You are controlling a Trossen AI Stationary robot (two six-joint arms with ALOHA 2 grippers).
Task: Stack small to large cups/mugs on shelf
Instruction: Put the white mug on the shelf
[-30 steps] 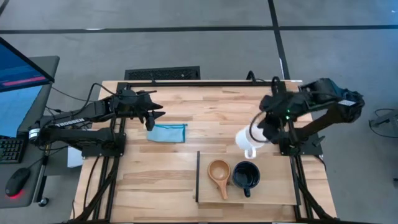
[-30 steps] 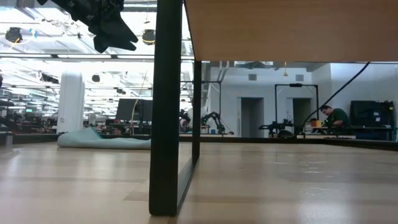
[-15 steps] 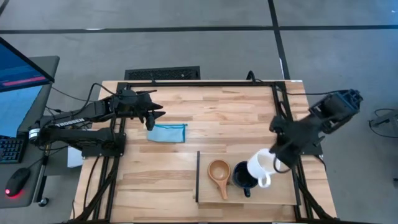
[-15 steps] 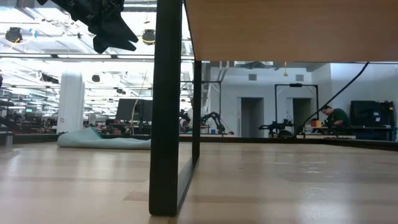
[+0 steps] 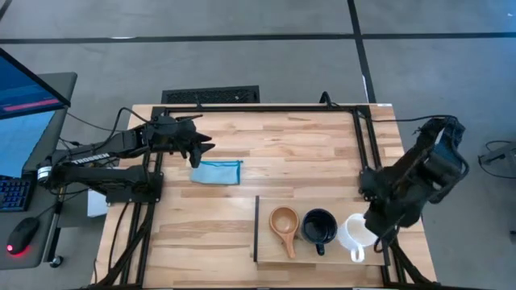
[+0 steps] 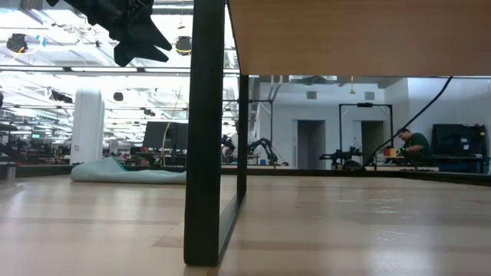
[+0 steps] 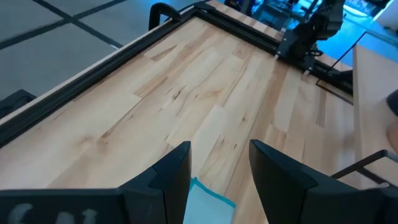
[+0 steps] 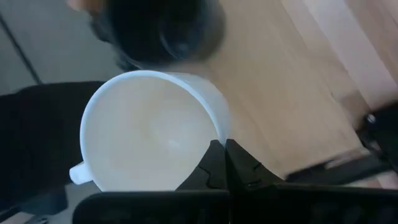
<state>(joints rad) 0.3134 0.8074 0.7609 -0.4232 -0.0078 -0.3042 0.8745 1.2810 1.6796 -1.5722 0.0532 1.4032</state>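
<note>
White mug point(image 5: 352, 233) now over shelf point(image 5: 274, 250) beside black mug point(image 5: 319, 226) | right gripper point(image 8: 222, 163) clamps its rim | left gripper point(image 5: 201, 149) open, unmoved

Big wood table point(image 5: 282, 153), made of light planks, black bars along far edge and sides. Blue cloth point(image 5: 216, 171) lies flat on table, left of middle. Small shelf point(image 5: 278, 248) stands on table at near right, pale smooth board with dark strip on its left edge. On shelf, in row: tan wooden cup point(image 5: 284, 222) at left, black mug point(image 5: 319, 227) just beside it.
</note>
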